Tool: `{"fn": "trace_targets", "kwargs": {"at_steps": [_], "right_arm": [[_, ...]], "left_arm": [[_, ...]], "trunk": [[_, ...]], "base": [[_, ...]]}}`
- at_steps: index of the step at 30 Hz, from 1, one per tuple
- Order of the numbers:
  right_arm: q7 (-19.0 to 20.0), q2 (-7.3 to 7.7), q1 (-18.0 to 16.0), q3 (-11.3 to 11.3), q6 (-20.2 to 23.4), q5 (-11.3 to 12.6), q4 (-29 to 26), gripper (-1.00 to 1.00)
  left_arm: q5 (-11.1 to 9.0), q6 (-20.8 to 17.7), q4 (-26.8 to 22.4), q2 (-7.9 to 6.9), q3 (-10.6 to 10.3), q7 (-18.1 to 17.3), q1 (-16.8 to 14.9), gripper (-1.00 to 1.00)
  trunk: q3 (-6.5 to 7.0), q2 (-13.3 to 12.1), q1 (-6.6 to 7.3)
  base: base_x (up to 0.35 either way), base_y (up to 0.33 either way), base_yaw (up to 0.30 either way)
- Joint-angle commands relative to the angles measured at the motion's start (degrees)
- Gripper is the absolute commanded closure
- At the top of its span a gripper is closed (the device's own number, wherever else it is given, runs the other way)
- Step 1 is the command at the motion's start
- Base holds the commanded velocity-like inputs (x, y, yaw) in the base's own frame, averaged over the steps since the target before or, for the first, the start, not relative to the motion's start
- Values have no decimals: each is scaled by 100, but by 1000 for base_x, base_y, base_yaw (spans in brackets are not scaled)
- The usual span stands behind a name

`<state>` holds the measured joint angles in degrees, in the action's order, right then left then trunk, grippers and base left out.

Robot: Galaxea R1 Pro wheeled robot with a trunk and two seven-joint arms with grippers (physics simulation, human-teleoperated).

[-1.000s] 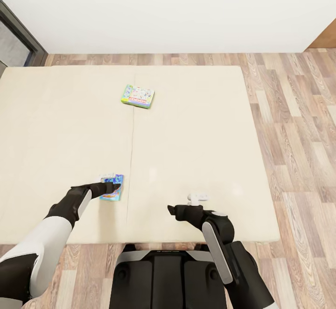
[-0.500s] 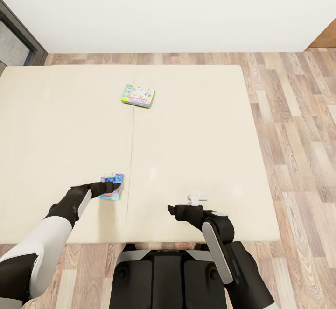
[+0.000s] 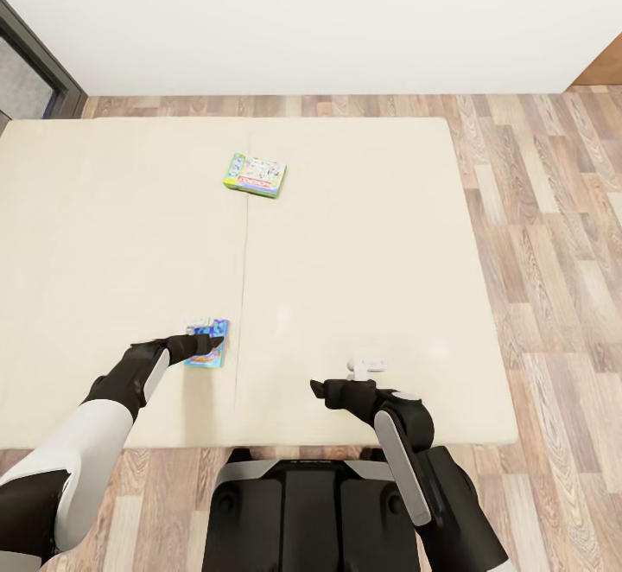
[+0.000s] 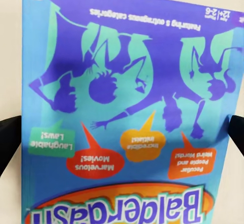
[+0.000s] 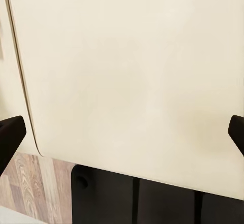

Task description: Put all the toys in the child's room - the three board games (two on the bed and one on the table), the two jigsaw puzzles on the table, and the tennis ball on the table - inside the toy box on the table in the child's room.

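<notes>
Robot base (image 3: 315, 516): seen at the near edge of the head view, dark, just in front of the bed's near edge

Right arm (image 3: 423, 477): bent across the near right part of the bed, with the right gripper (image 3: 321, 389) held above the bare mattress

Right gripper fingers (image 5: 9, 135): spread wide apart, a dark tip seen at each side of the right wrist view, nothing held between them; bare cream mattress and the dark robot base are seen beyond

Left arm (image 3: 86, 442): stretched forward over the near left part of the bed, white upper segment and dark forearm

Left gripper (image 3: 212, 349): placed at the near board game, its dark tip over the box's right edge in the head view

Left gripper fingers (image 4: 7, 137): spread apart, one dark tip at each side of the box in the left wrist view; whether the box sides are touched cannot be told

Near board game (image 3: 208, 353): a blue and teal box lying flat on the bed, just left of the mattress seam; the title "Balderdash" and coloured speech bubbles are read on its lid in the left wrist view (image 4: 127, 107)

Bed (image 3: 363, 235): a wide cream mattress with a seam (image 3: 244, 278) running from near to far through the middle

Far board game (image 3: 255, 175): a green-edged box with a pale printed lid, lying flat on the far part of the bed, across the seam, well apart from the near one

Floor (image 3: 553, 235): wood planks, seen to the right of the bed and beyond it

Wall (image 3: 311, 19): plain white, behind the bed
</notes>
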<state>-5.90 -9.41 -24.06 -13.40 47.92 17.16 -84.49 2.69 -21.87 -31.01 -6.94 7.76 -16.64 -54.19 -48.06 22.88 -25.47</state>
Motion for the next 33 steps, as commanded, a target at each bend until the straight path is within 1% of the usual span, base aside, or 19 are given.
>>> {"fn": "trace_targets", "kwargs": {"at_steps": [1, 8, 13, 16, 29, 30, 33], "right_arm": [[-60, 0, -3, -5, 19, 60, -6, -100], [-60, -2, -3, -5, 24, 68, -6, -100], [-60, -1, -3, -5, 24, 68, -6, -100], [-60, 0, -3, -3, 24, 68, -6, -100], [-49, 7, -3, 7, 23, 69, 1, -100], [-60, -26, -11, -4, -2, 69, 35, -100], [-60, -43, -11, -2, -2, 69, 89, -100]], "left_arm": [[130, -2, 139, 175, 77, -41, 4, -100], [143, -2, 139, 202, 74, -16, 4, -100], [137, -2, 139, 245, 73, 223, 4, -100], [131, -2, 139, 245, 71, 276, 4, -100], [127, -2, 135, 246, 68, 293, 4, -100], [92, -28, -139, 171, 7, 274, 4, -100], [-57, -32, -140, 127, 5, 249, 4, -100]], "trunk": [[-7, 4, -31], [-14, 4, -31], [-26, 4, -31], [-28, 4, -31], [-29, 4, -31], [-28, 4, -31], [-28, 4, -31]], "base": [[0, 0, 0], [0, 0, 0], [0, 0, 0], [0, 0, 0], [0, 0, 0], [0, 0, 0], [0, 0, 0]]}}
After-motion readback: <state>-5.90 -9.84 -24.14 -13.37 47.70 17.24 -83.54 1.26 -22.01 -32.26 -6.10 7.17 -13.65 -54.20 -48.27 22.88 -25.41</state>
